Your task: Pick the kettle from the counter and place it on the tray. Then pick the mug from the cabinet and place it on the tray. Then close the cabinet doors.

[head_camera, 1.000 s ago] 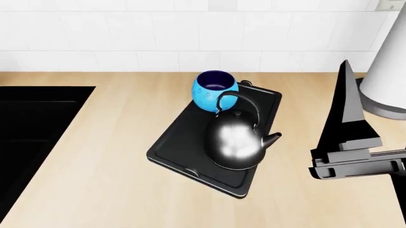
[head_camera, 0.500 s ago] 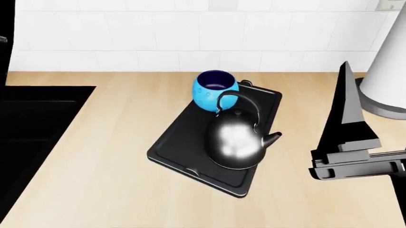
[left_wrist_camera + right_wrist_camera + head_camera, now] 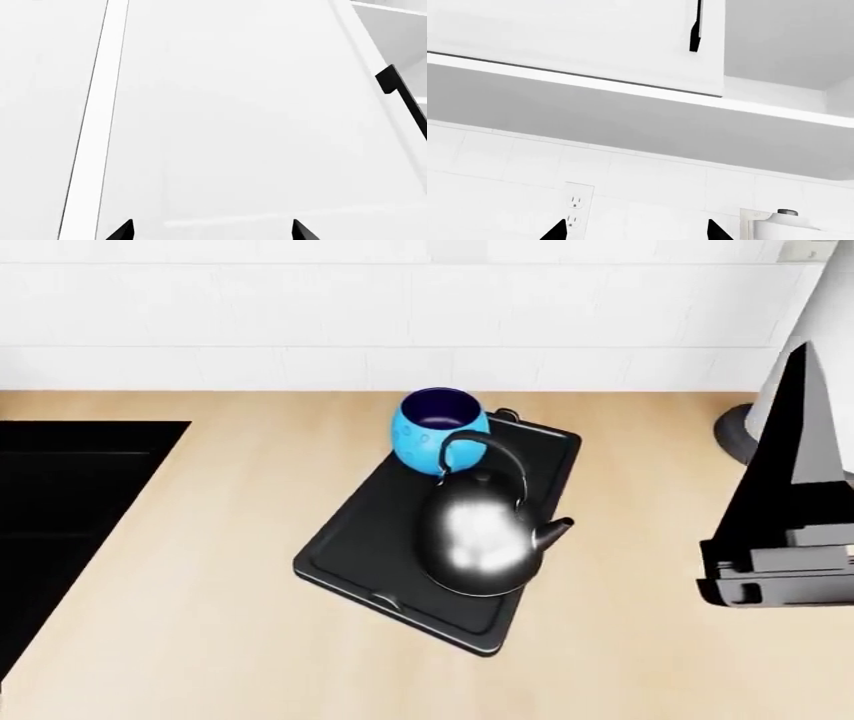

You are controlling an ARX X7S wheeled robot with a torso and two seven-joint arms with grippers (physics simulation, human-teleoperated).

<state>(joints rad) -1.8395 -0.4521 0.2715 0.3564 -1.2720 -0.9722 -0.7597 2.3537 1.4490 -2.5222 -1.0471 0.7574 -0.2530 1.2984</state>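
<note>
Both kettle [image 3: 477, 540] and mug [image 3: 438, 430] (touching) on tray [image 3: 360, 540].

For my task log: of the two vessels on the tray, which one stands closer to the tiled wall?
The blue mug, at the tray's far end; the dark kettle sits nearer the robot.

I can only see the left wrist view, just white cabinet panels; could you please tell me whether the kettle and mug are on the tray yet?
Observer: Yes, the kettle and blue mug both stand on the black tray.
Operator: Thanks. Where is the right gripper pointing?
Observer: The right wrist view faces the tiled wall with an outlet, below the upper cabinet door.
Operator: Is that gripper holding anything?
Observer: No, nothing sits between its fingertips.
</note>
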